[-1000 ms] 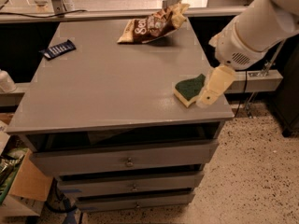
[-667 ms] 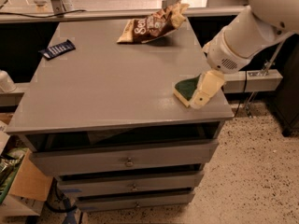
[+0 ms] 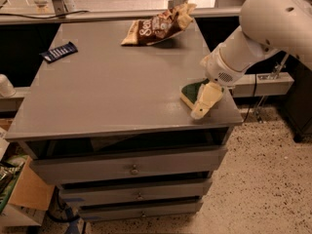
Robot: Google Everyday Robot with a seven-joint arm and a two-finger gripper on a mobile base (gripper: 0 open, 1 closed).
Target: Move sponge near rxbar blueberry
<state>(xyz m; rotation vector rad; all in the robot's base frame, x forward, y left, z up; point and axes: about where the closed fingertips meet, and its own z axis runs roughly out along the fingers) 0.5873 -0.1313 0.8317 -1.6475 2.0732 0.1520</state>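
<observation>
at the front right corner of the grey flat-topped table [image 3: 112, 96], the cream-coloured gripper [image 3: 204, 103] on the white arm [image 3: 253, 43] is down over the leaf-shaped sponge with a dark green top and pale yellow base [image 3: 192, 88], covering its right end. whether the gripper is clenched on the sponge or released cannot be told from this angle. so the step in hand is best judged as the pick-up, and it wants a confirmed hold before any travel.

the sponge lies close to both the right and the front edge of the table. a push or drag outward could tip it off, so the lift should probably go straight up first, then inward. soft foam will likely squash, so a grip low on the body, across its narrow width, should hold better than a pinch at the tip.

the flat dark blue rxbar blueberry with white lettering [image 3: 58, 51] lies well apart, at the far back left of the table and near its left edge. the way to it runs diagonally over bare grey surface. the crumpled brown and tan snack bag [image 3: 158, 26] sits at the back, off that line, so a low carry should clear it. the sponge is best set down just beside the bar, on its inner side, without touching it, as a nudge might slide the light bar over the edge.
</observation>
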